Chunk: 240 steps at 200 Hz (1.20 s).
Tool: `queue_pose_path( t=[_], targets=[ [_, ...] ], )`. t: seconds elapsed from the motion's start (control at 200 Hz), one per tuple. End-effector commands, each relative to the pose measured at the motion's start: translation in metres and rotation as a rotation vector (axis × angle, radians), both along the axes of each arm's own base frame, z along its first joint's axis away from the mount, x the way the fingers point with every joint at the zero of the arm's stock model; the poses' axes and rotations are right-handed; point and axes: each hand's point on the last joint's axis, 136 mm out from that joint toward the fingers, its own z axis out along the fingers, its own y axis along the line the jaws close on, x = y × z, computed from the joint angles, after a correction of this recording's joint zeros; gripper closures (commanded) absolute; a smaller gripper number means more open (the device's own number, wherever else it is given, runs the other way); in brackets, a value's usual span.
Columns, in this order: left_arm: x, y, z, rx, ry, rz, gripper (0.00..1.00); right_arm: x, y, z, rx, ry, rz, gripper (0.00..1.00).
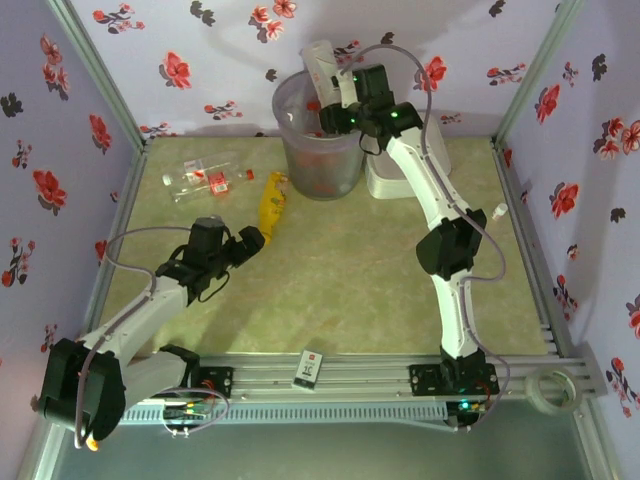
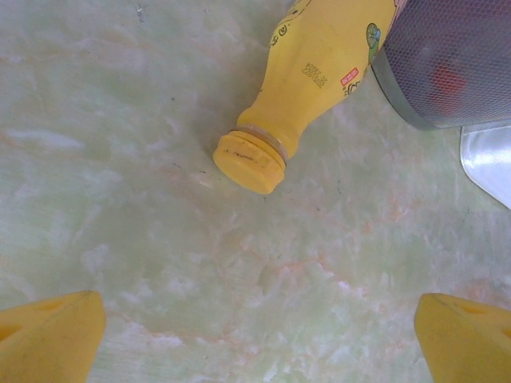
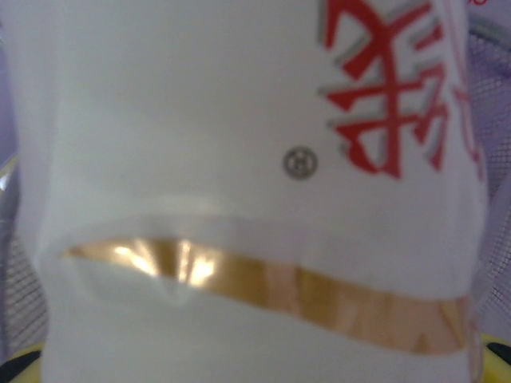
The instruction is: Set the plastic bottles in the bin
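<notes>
Above the bin (image 1: 296, 150), right gripper (image 1: 336, 102) is closed on a bottle (image 1: 321, 66); left gripper (image 1: 254, 239), spread wide and empty, has yellow bottle (image 2: 319, 72) just ahead, cap toward it

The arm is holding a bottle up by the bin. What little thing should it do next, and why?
Probably open the right gripper and let the bottle fall. In the top view, the gripper is shut on the white-labelled bottle, which seems to sit just above the open mouth of the bin. So it looks ready to drop straight inside.
</notes>
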Motion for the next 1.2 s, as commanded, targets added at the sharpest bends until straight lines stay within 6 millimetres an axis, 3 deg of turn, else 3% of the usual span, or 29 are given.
queue_pose_path(
  t=[0.0,0.16,0.305,0.595,0.935,1.195],
  targets=[
    [-0.004,0.004,-0.009,0.04,0.011,0.0,0.0,0.011,0.003,0.025,0.029,-0.1,0.014,0.69],
    [-0.004,0.005,-0.009,0.043,0.011,-0.001,0.0,0.013,0.008,-0.001,0.015,-0.046,0.031,0.66],
    [-0.004,0.005,-0.009,0.047,0.01,-0.004,0.0,0.01,0.009,-0.016,0.02,0.007,0.04,0.5],
    [-0.003,0.004,-0.009,0.053,0.01,-0.009,0.0,0.013,0.011,-0.014,0.039,-0.007,0.036,0.28],
    [-0.002,0.005,-0.008,0.061,0.008,-0.013,0.0,0.012,0.009,0.012,0.052,-0.064,0.033,0.19],
    [0.012,0.007,0.007,0.161,-0.012,-0.049,0.0,-0.004,0.006,0.064,0.107,-0.145,0.05,0.17]
  ],
)
